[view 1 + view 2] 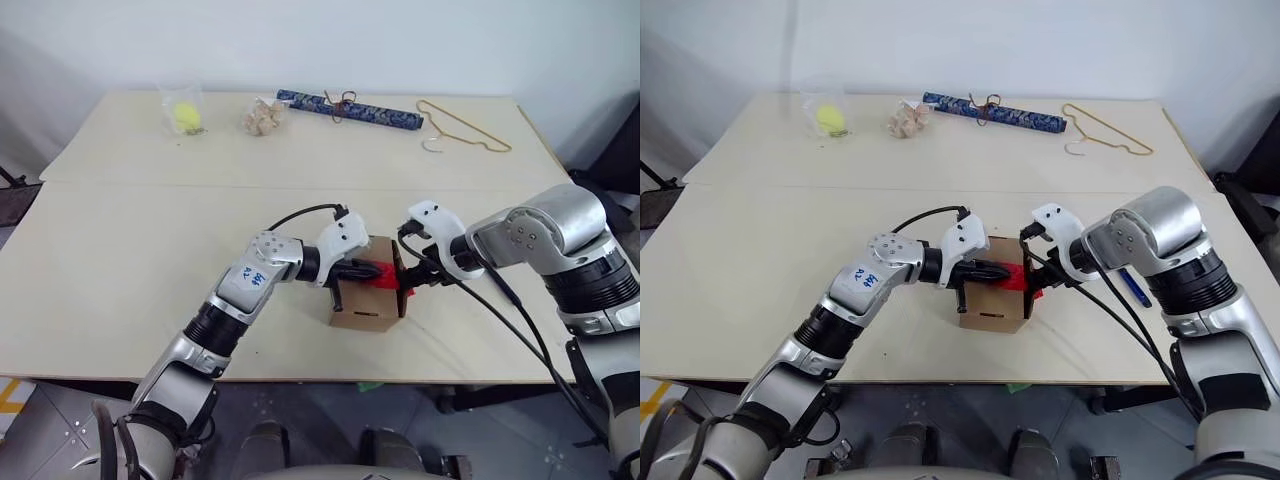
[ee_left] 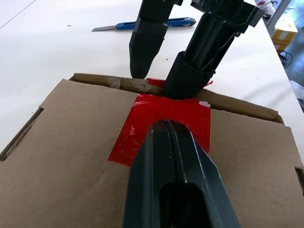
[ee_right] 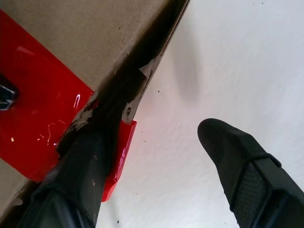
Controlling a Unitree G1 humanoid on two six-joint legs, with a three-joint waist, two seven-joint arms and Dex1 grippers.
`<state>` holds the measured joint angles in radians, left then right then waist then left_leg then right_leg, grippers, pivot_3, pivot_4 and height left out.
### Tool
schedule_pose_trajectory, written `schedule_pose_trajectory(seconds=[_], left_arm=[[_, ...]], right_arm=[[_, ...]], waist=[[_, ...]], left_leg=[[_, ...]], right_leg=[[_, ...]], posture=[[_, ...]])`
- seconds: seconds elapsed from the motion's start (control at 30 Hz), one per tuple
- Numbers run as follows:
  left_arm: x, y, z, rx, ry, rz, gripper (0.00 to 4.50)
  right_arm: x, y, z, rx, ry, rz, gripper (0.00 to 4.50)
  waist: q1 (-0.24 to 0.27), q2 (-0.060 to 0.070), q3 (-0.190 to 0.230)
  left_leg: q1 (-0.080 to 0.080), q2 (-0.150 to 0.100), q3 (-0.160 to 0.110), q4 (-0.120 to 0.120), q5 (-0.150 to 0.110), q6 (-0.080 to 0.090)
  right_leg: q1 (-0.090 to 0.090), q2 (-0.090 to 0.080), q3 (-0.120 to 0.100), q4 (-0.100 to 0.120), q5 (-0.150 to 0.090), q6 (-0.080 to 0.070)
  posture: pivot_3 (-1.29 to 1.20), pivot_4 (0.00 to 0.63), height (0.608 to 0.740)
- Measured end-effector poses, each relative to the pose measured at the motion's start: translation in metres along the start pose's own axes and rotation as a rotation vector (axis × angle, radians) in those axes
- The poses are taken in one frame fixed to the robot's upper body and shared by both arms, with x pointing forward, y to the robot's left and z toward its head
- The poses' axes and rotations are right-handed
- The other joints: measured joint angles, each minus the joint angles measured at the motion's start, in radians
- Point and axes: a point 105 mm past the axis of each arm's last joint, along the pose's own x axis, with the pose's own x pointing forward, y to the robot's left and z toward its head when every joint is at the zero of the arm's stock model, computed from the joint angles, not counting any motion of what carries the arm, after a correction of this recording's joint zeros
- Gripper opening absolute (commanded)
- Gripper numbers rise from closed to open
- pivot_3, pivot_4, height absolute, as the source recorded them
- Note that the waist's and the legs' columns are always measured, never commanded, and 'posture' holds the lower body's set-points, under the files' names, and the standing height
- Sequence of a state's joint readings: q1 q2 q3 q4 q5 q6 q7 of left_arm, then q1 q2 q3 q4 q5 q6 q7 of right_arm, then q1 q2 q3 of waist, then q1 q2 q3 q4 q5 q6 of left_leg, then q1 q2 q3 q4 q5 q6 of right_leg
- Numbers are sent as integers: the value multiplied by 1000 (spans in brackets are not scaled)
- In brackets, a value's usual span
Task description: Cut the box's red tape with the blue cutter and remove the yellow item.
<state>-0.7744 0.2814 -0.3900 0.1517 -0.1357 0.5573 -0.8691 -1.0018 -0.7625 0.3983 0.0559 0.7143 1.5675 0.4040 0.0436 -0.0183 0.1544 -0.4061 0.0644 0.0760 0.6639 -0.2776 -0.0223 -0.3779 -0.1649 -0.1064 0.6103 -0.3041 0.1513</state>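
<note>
While the counter (image 1: 150,260) spreads wide and pale under me, the box (image 1: 362,312) sits at its near middle, lid flaps down, with both of my arms converging on it. Along the far edge lie a long dark patterned roll (image 1: 350,108), a wire hanger (image 1: 462,130), a small wooden puzzle (image 1: 263,117) and a bagged yellow-green ball (image 1: 183,117), all well apart from the work.

On the lid, the red tape (image 2: 142,126) is already cut along the flap's right-hand edge. My left gripper (image 2: 167,124) is clenched on nothing, its tips pressed flat onto that patch. My right gripper (image 2: 164,64) stands spread, one finger against the taped edge, the other out over bare counter.

Off to the right of the box, near my right arm, the blue cutter (image 2: 152,23) lies on the counter, ungrasped. No yellow item but the bagged ball is visible on the counter; I judge it is inside.

Risks as I see them: prying at the edge could tear cardboard, since frayed paper already shows there. If my left gripper slips, the light box could skid or tip.
</note>
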Motion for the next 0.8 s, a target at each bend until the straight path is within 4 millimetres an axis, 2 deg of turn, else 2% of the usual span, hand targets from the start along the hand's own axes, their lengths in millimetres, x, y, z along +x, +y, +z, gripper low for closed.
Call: schedule_pose_trajectory(seconds=[0.63, 0.8], left_arm=[[-4, -2, -7, -18, 16, 9, 0], [-5, -2, -9, -20, 21, 11, 0]], right_arm=[[6, -10, -5, -32, -36, -3, 3361], [8, -13, -5, -36, -50, -3, 3361]], waist=[[0, 0, -10], [-1, 1, -13]], left_leg=[[1, 0, 0, 0, -2, 1], [2, 1, 0, 0, -3, 2]], right_leg=[[3, 0, 0, -6, 1, -2], [3, 0, -1, -11, 2, -6]], posture=[[0, 150, 740], [0, 150, 740]])
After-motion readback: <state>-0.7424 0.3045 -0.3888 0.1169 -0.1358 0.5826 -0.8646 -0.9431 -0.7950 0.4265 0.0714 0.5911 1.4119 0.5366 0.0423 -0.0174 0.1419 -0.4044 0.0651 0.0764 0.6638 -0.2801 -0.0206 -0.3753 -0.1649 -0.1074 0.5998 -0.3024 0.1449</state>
